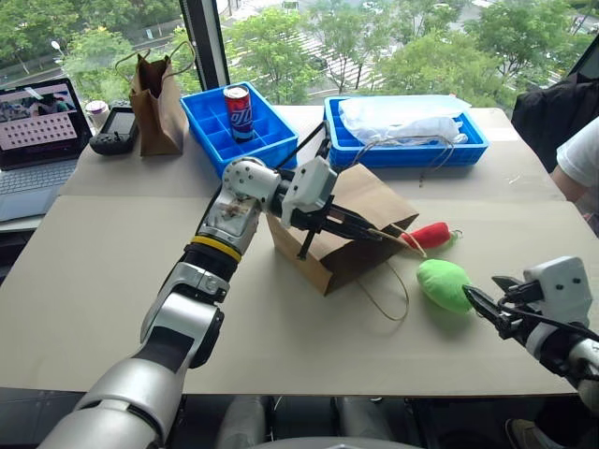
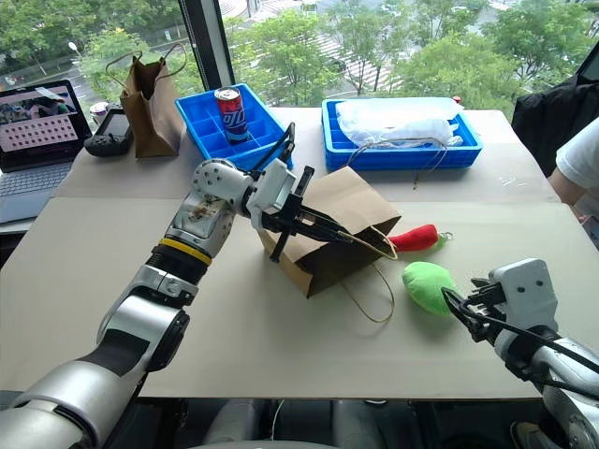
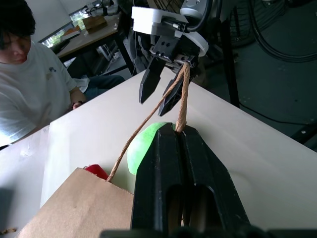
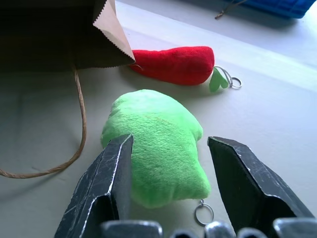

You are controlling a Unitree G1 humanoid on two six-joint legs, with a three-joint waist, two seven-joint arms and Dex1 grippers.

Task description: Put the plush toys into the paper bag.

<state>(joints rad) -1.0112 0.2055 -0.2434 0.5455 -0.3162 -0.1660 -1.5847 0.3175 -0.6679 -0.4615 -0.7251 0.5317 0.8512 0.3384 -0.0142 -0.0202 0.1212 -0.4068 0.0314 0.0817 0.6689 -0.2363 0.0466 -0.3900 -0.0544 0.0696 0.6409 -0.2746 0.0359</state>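
The light-brown paper bag (image 1: 360, 201) lies tipped on the table with its mouth facing right. My left gripper (image 1: 374, 231) is shut on one of its tan cord handles (image 3: 182, 99) and the cord is slack. The red chili plush toy (image 1: 429, 235) lies just outside the bag's mouth, its green stem pointing away. The lime-green plush toy (image 1: 443, 283) lies a little nearer on the table. My right gripper (image 1: 482, 304) stands open just right of the green toy, pointing at it with nothing between its fingers; the right wrist view shows the toy (image 4: 158, 144) straight ahead of them.
At the back stand a darker brown bag (image 1: 159, 108), a blue tray (image 1: 211, 112) holding a soda can (image 1: 239, 110), and a second blue tray (image 1: 468, 145) with a white plastic bag. A laptop (image 1: 37, 131) is far left. A person (image 1: 580, 168) sits at the right edge.
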